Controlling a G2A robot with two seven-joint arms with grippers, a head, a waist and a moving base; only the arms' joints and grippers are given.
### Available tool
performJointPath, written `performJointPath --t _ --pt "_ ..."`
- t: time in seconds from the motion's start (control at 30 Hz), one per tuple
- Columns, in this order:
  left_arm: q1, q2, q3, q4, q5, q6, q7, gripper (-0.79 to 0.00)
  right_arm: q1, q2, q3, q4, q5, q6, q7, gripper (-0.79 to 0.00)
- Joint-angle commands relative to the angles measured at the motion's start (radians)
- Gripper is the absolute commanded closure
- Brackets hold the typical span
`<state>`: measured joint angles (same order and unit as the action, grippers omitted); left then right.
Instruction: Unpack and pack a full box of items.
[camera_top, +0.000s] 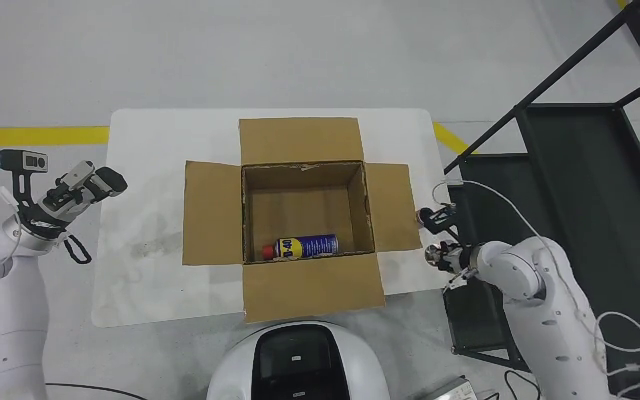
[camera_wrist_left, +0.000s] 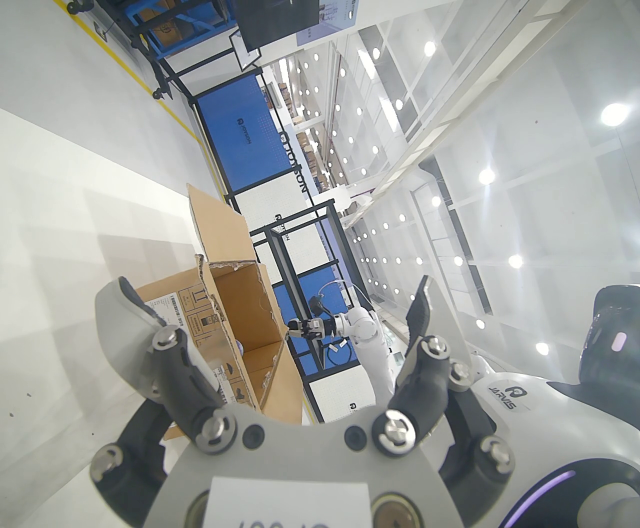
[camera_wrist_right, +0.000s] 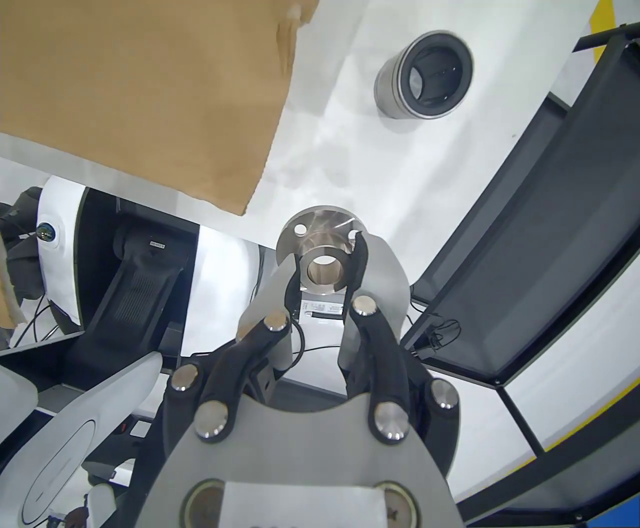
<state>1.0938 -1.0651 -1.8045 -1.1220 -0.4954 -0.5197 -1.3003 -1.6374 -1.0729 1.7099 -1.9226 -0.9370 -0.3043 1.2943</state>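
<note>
The right arm's fingers (camera_wrist_right: 361, 260) are closed to a narrow gap around the neck of a silver flanged metal bushing with a brass-coloured bore (camera_wrist_right: 320, 235), one on each side, and the round flange sticks out past their tips. In the top view these fingers (camera_top: 437, 256) sit right of centre, at the right edge of the white bench (camera_top: 150, 150), just beside the lower corner of the box's right flap. On the bench near the held bushing rests a short black-and-silver cylinder with a hollow centre (camera_wrist_right: 425, 75), apart from the flap.

The left arm's fingers (camera_wrist_left: 125, 310) are spread wide and hold nothing. In the top view they (camera_top: 108, 181) hang at centre left of the frame, at the bench's left edge and well apart from the box.

The open brown cardboard box (camera_top: 300, 140) stands in the middle of the bench with all four flaps folded outward. Inside it a blue-and-yellow spray can with a red cap (camera_top: 300, 246) lies on its side against the wall at the lower edge of the opening. A black metal rack (camera_top: 560, 150) stands to the right of the bench.
</note>
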Motion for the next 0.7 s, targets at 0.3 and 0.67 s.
performJointPath --t 0.3,0.67 --pt "0.0 0.0 0.0 0.0 0.0 0.0 0.0 -0.785 0.064 -0.003 -0.112 0.185 -0.015 0.009 -0.128 0.0" --pt "0.0 0.0 0.0 0.0 0.0 0.0 0.0 -0.785 0.174 -0.002 -0.167 0.36 -0.076 0.052 -0.21 0.0"
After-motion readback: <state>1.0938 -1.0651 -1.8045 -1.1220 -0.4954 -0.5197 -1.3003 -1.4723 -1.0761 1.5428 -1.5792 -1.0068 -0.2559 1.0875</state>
